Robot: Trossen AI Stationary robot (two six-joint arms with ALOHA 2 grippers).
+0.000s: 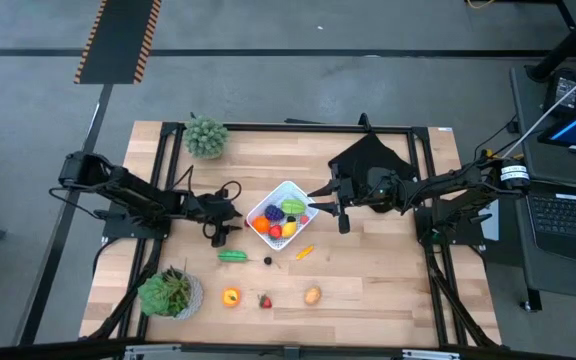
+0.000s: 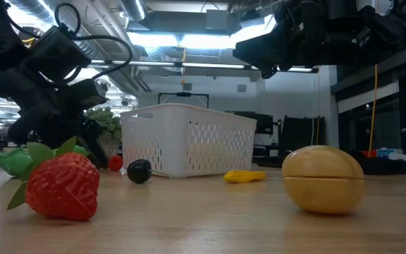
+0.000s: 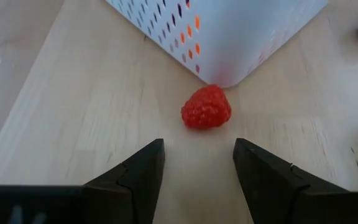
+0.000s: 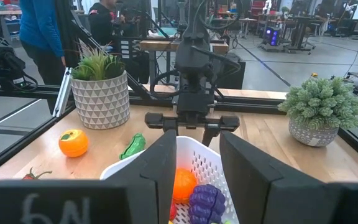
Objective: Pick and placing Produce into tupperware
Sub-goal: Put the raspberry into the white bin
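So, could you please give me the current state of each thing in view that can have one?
Tupperware: upright on the table, partly filled with produce.
Raspberry: on the table, beside the tupperware's corner, not held.
Left gripper: fingers open, empty, lined up on the raspberry.
Right gripper: fingers open, empty, over the tupperware.
Strawberry: lying loose on the table.

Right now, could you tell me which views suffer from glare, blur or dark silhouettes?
Low view: ceiling lights glare brightly, both arms are dark silhouettes, and the near strawberry looks soft. Left wrist view: the raspberry is sharp, while the tupperware wall is washed out. Right wrist view: the near end effector fingers are blurred. High view: evenly lit, soft shadows only.
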